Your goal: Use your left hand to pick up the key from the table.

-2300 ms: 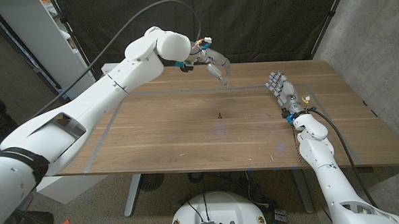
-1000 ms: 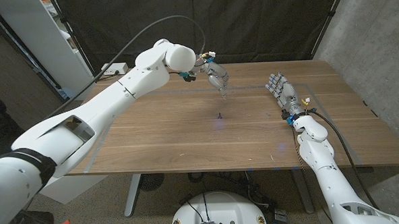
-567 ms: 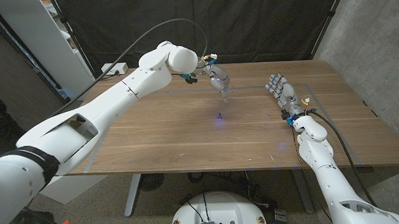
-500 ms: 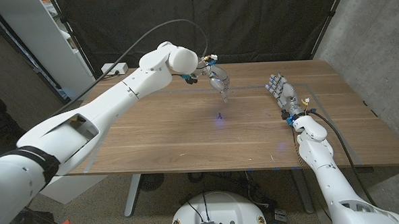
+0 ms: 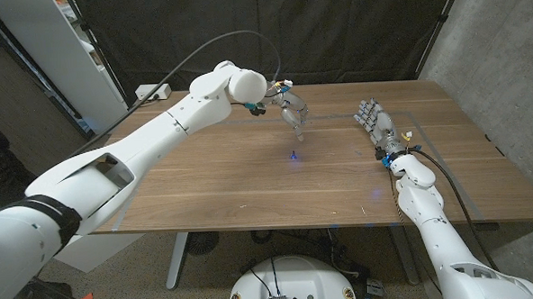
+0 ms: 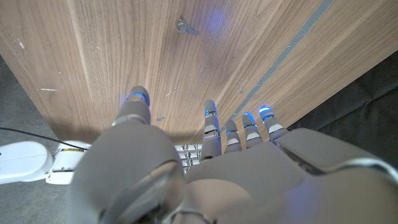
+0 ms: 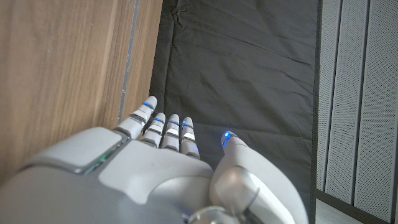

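Pickup not yet achieved. The key (image 5: 293, 154) lies on the desk (image 5: 205, 184) near its middle, untouched. The left hand (image 5: 291, 107) hovers just beyond it — fingers apart, holding nothing. Remaining: descend, grip, lift.

Even, soft light; sharp, wide-angle edges.

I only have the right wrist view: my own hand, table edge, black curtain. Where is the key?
Observer: The key lies mid-table in the head view, nearer the robot than the left hand.
Operator: Left hand holding anything?
Observer: No. In the left wrist view its fingers are spread above bare wood, and the key lies apart, beyond the fingertips.
Operator: And my right hand?
Observer: The right hand sits by the table's right side, far from the key.
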Available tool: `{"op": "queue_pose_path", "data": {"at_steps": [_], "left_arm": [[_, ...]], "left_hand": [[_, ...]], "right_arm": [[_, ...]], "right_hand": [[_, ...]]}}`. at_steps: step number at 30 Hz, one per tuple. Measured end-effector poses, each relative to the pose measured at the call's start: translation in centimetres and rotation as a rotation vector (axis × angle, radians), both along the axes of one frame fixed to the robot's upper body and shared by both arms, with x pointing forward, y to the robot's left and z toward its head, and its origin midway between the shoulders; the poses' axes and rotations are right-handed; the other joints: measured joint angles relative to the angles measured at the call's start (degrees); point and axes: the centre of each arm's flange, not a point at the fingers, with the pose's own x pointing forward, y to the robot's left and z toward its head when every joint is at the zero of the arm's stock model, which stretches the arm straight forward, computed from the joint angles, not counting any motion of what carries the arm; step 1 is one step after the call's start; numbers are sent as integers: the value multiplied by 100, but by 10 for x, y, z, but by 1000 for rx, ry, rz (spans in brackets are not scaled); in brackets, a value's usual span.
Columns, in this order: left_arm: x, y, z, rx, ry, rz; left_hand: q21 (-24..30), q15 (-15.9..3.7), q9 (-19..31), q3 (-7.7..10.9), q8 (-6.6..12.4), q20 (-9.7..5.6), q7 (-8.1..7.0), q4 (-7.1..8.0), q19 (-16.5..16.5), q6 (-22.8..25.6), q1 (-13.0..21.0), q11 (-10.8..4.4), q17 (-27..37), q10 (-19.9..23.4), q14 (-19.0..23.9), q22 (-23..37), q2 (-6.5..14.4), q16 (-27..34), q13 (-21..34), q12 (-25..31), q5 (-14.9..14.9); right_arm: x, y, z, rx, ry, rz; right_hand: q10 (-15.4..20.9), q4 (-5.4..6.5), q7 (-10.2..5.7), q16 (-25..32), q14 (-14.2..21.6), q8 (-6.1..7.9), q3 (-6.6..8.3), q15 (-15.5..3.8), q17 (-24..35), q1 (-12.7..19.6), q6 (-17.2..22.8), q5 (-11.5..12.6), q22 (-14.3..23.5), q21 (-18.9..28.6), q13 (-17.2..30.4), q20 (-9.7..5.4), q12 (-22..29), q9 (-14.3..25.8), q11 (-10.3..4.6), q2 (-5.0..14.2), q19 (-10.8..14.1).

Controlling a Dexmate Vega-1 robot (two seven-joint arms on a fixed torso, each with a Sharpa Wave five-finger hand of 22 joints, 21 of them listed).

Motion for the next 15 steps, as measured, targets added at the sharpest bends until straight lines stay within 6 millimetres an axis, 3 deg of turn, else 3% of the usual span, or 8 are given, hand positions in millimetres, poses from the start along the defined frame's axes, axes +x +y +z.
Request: {"op": "queue_pose_path", "data": {"at_steps": [6,15], "left_arm": [[2,-1,-6,23,-9,2],[7,-2,-14,39,-14,0]], "left_hand": [[-35,31,57,-52,0,0,-17,5,0,-63,67,0,0,-61,21,0,-23,0,27,0,60],[-35,-53,162,-61,72,-67,-100,15,-20,86,226,-115,-27,-7,64,-27,30,0,53,47,82]], "right_arm": [[2,0,-2,5,4,0],[6,-1,-4,11,9,1]], "right_hand": [[0,0,0,0,0,0,0,0,0,0,0,0,0,0,0,0,0,0,0,0,0],[0,-10,0,0,0,0,9,0,0,0,0,0,0,0,-1,0,0,0,0,0,0]]}}
